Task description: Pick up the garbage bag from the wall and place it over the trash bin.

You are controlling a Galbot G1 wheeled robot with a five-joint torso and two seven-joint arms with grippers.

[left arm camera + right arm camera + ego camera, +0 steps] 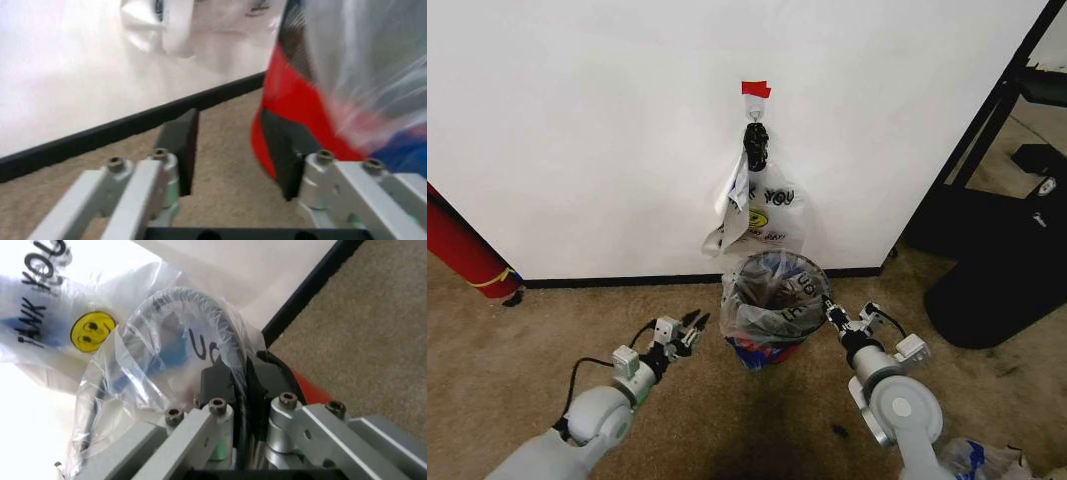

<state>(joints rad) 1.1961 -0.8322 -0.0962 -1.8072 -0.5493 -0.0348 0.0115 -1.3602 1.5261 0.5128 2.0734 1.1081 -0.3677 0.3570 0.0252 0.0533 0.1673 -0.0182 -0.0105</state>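
Note:
The garbage bag (757, 318), see-through with blue patches, lies draped over the trash bin (779, 290), a black mesh basket with a red base (287, 100) standing at the foot of the wall (577, 120). My right gripper (832, 312) is at the bin's right rim, shut on the bag's plastic (167, 350) and the wire rim (200, 305). My left gripper (692, 325) hovers low to the left of the bin, open, with only carpet between its fingers (183, 150). The bag (360, 60) hangs down the bin's side close to that gripper.
A "THANK YOU" smiley bag (767, 215) hangs from a hook (755, 105) under red tape (755, 89), just above the bin. A red cylinder (462, 250) leans at the left. A big black rounded object (997, 290) and a dark rack stand at the right. Another plastic bag (987, 460) lies beside my right arm.

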